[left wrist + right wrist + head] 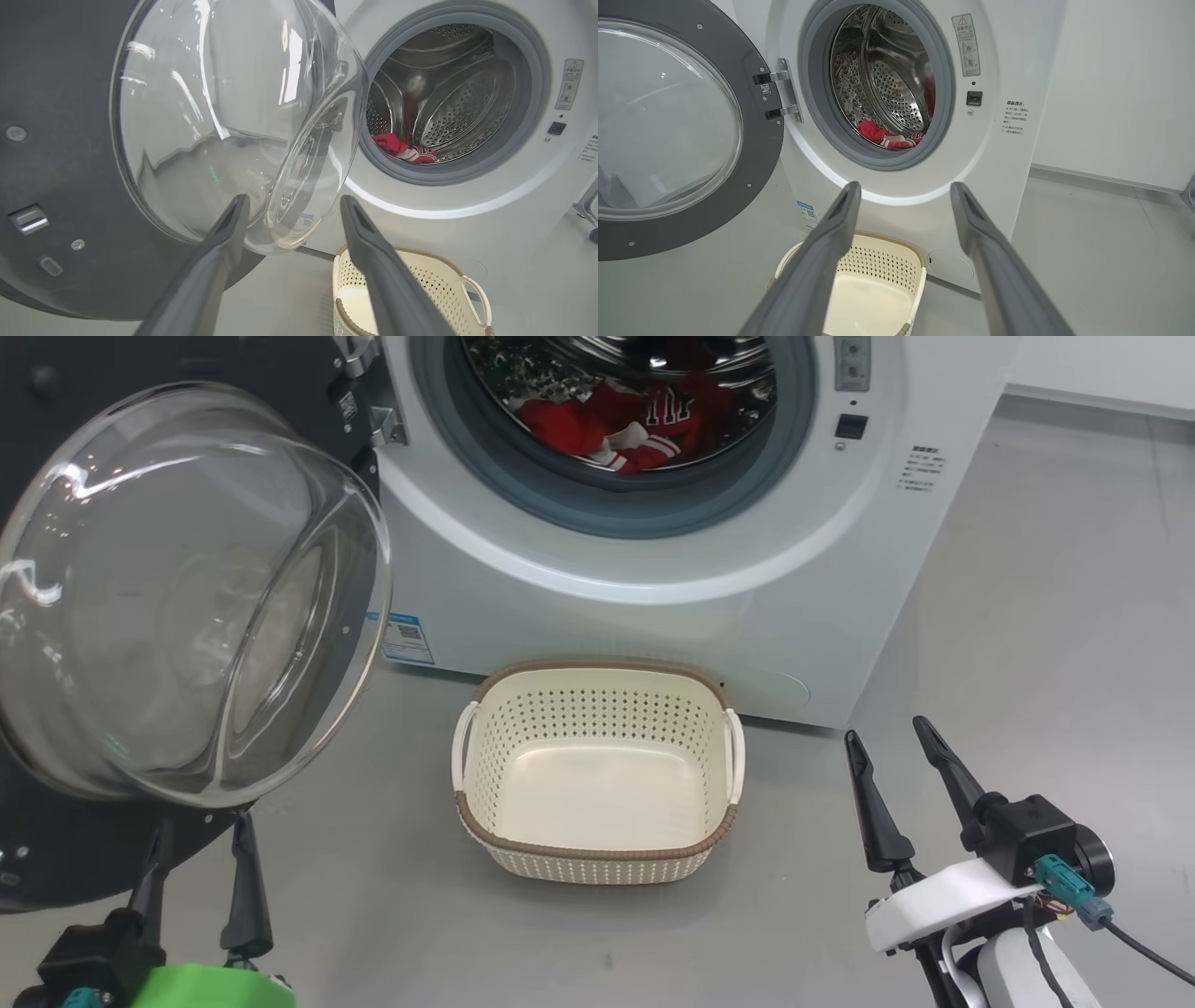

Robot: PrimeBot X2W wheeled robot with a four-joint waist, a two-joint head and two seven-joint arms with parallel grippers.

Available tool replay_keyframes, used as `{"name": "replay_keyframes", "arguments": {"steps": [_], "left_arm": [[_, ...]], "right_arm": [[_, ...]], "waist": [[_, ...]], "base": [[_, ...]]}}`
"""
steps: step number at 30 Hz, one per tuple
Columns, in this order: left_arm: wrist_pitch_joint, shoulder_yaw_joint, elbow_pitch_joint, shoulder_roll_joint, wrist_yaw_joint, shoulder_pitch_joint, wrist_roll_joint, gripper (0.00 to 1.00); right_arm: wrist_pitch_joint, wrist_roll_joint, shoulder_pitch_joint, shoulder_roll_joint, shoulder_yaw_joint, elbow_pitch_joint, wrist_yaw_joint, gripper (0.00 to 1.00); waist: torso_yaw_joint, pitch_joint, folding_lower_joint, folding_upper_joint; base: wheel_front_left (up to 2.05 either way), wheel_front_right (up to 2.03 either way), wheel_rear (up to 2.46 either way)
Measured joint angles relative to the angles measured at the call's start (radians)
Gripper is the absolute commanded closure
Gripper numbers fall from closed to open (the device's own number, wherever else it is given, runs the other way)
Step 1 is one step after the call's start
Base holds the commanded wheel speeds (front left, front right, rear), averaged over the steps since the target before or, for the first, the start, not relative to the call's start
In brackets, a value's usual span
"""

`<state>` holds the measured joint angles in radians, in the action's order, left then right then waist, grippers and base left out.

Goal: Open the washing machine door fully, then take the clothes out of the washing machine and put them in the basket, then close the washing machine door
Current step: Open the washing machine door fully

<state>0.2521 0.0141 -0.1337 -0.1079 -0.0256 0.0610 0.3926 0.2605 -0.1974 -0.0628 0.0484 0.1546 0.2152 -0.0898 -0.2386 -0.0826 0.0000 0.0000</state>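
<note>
Head view: the washing machine door stands swung wide at the left of the washing machine, glass bowl bulging toward the robot. The clothes lie low in the drum, and the basket sits on the floor just before the machine, holding nothing. The left tool is spread under the door's lower edge, and the right tool is spread to the right of the basket, both holding nothing. Left wrist view: the fingers point at the bowl; contact cannot be told. Right wrist view: the spread fingers frame an unobstructed line to the drum. Judged step: extraction. Enter with the right tool above the grey seal, pinch a thick fold of red fabric, lift it over the seal lip, and release above the basket
</note>
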Motion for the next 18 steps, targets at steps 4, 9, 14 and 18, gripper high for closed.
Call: {"name": "replay_keyframes", "arguments": {"steps": [4, 9, 14, 18], "left_arm": [[-0.005, 0.027, 0.030, 0.003, 0.014, 0.007, -0.001, 0.00], [-0.015, 0.040, 0.054, 0.002, 0.015, 0.011, -0.011, 0.00], [-0.033, 0.057, 0.072, 0.001, 0.022, 0.026, -0.017, 0.00], [-0.048, 0.060, 0.084, -0.003, 0.022, 0.027, -0.026, 0.00]], "right_arm": [[0.000, -0.007, 0.005, -0.001, 0.010, -0.008, 0.002, 0.00], [0.000, -0.036, 0.006, -0.001, 0.026, -0.021, 0.005, 0.00], [0.000, -0.041, 0.009, -0.001, 0.036, -0.029, 0.011, 0.00], [0.000, -0.048, 0.011, -0.001, 0.046, -0.037, 0.016, 0.00]], "waist": [[0.027, 0.005, 0.0000, 0.0000], [0.066, 0.011, 0.0000, 0.0000], [0.110, 0.014, 0.0000, 0.0000], [0.148, 0.016, 0.0000, 0.0000]], "base": [[0.00, 0.00, 0.00], [0.00, 0.00, 0.00], [0.00, 0.00, 0.00], [0.00, 0.00, 0.00]]}}
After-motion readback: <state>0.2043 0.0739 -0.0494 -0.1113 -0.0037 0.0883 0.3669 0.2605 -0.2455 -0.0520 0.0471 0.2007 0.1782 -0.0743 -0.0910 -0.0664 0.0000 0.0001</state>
